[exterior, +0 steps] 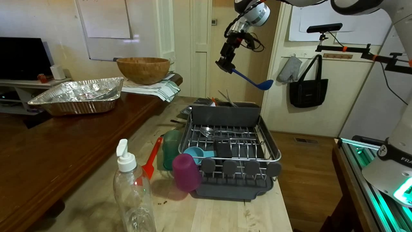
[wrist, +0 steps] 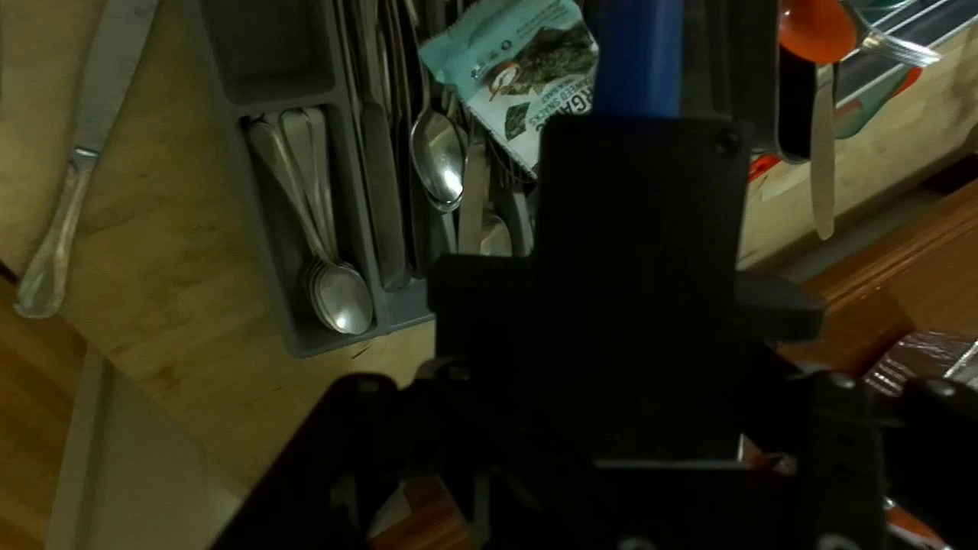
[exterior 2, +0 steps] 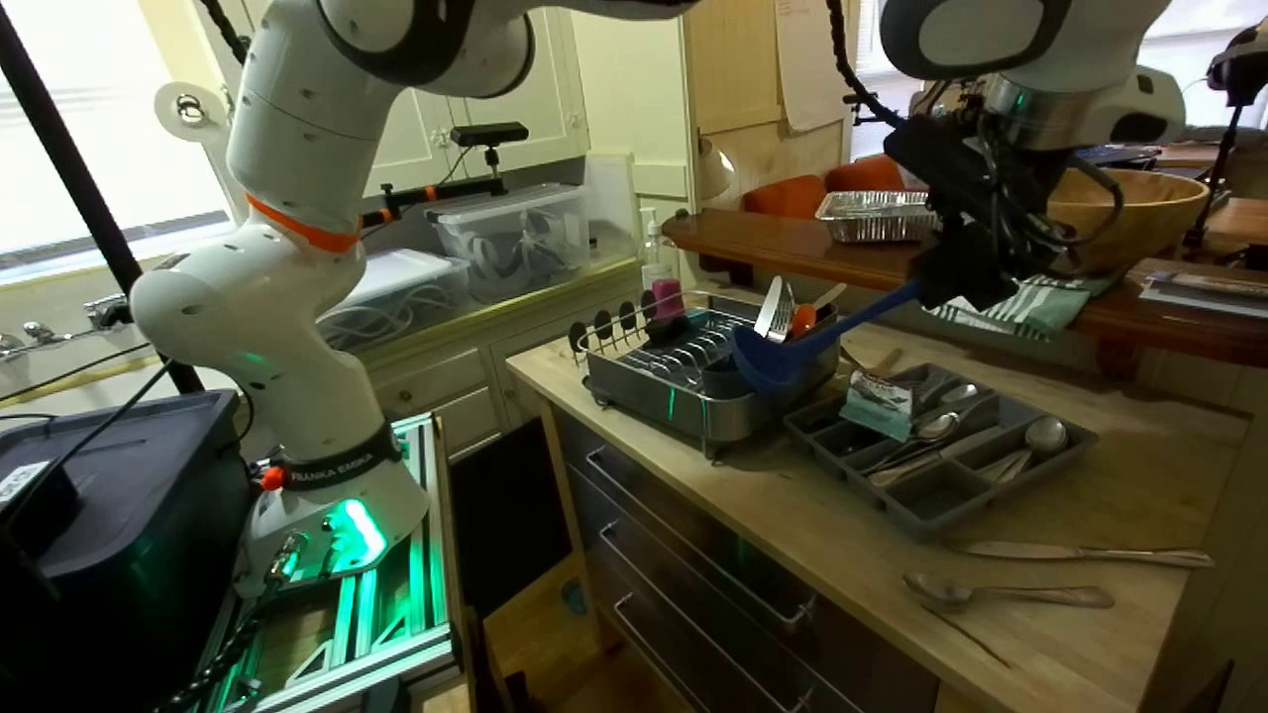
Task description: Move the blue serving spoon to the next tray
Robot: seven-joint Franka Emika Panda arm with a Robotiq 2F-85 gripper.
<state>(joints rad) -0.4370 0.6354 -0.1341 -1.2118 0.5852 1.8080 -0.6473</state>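
Pale wood makes the counter [exterior 2: 1154, 446], with the dish rack [exterior 2: 644, 381], my probable goal, at its drawer-side edge and the cutlery tray [exterior 2: 939, 492] toward the end corner. Above, my pincer [exterior: 228, 67] grips by the handle's end the blue serving spoon [exterior 2: 804, 349], bowl pointing to the drawer-side edge. So held, it could twist or strike the rack during lowering. Both exterior views show the bowl; the wrist view, only handle.
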